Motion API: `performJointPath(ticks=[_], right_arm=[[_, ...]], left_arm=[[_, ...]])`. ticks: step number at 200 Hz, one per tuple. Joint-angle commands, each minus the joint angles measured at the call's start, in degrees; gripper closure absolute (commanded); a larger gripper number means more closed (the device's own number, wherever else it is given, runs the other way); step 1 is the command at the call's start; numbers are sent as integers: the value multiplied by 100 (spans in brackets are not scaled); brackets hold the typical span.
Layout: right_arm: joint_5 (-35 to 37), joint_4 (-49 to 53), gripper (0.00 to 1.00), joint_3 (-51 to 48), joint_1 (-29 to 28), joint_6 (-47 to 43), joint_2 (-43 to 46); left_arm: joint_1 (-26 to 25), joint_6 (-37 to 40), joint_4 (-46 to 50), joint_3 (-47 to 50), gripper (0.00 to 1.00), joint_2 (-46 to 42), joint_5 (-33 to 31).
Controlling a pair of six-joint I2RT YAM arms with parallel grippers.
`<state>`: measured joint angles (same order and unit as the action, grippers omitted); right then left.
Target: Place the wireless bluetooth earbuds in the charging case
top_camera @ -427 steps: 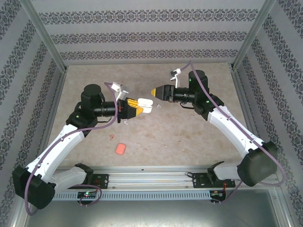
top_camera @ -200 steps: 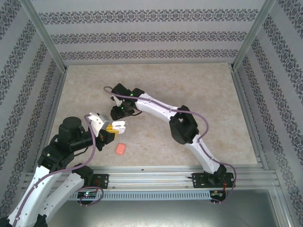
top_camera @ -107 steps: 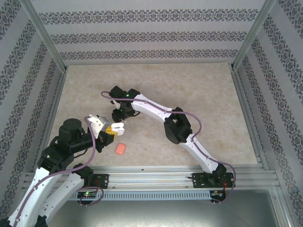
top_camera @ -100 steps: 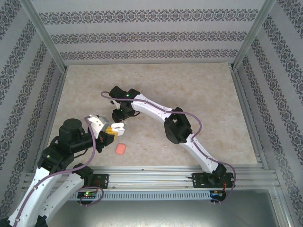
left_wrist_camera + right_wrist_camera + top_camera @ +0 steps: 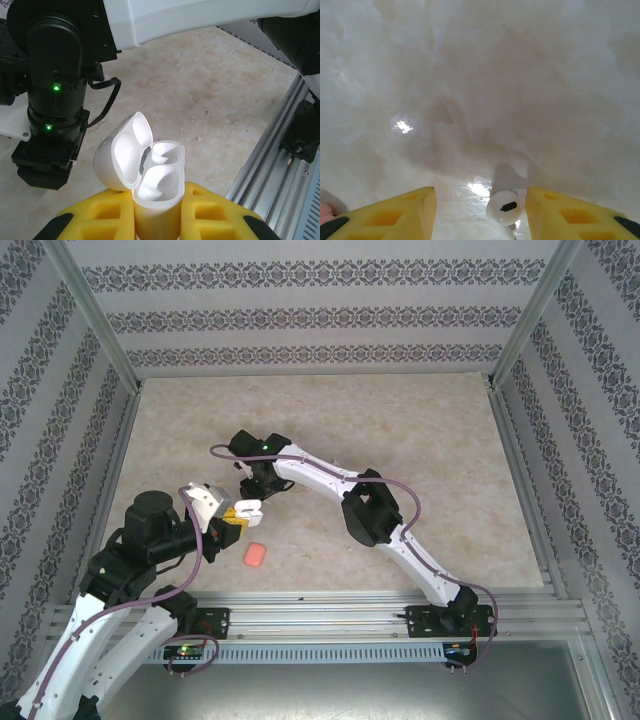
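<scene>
Toward eight o'clock on the tabletop [image 5: 430, 430], top view: left gripper [image 5: 156, 212] clenched on the white charging case [image 5: 150, 170], upright, lid open, wells apparently vacant. Right gripper [image 5: 480, 200]: down at the tabletop, twelve o'clock of that case, jaws released, white earbud [image 5: 504, 206] lying between them, nearer the three o'clock finger. Salmon case [image 5: 255, 555]: loose at six o'clock. Step judged in hand: earbud pickup. Next move calls for centring, a gentle close, then carriage to a well.
</scene>
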<state>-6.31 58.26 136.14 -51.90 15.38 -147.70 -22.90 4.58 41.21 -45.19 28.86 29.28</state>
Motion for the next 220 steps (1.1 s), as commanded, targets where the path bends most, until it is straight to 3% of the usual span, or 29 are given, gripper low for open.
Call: performJointPath(ticks=[1, 220], right_arm=[[212, 235, 50, 144, -48, -46, -189], [104, 142, 45, 387, -67, 697, 207]], left_arm=[[-22, 140, 93, 27, 100, -56, -39], [-23, 113, 81, 28, 100, -114, -3]])
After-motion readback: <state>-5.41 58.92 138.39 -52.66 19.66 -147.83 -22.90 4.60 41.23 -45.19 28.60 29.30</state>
